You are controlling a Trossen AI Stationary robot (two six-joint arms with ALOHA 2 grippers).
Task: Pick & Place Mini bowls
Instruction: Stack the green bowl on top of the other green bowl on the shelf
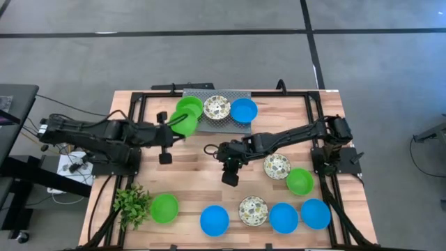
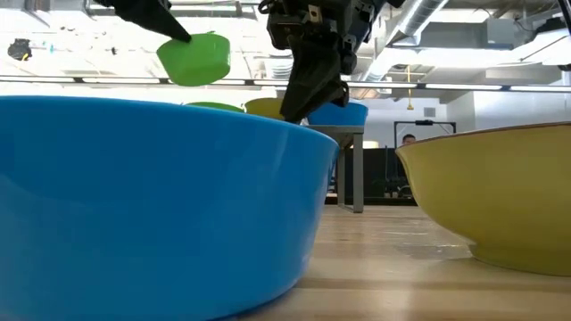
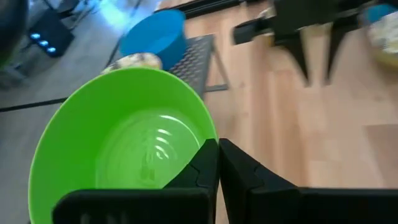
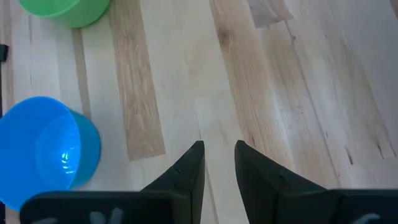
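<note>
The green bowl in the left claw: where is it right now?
In the high view the green bowl is held by the left claw at the grey mat's left edge, beside another green bowl on the mat.

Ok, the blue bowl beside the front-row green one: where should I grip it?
By the rim of the blue bowl, from straight above, one finger inside the wall and one outside: it stands upright, mouth up, bare wood around it. The right end effector hovers nearest, empty.
</note>
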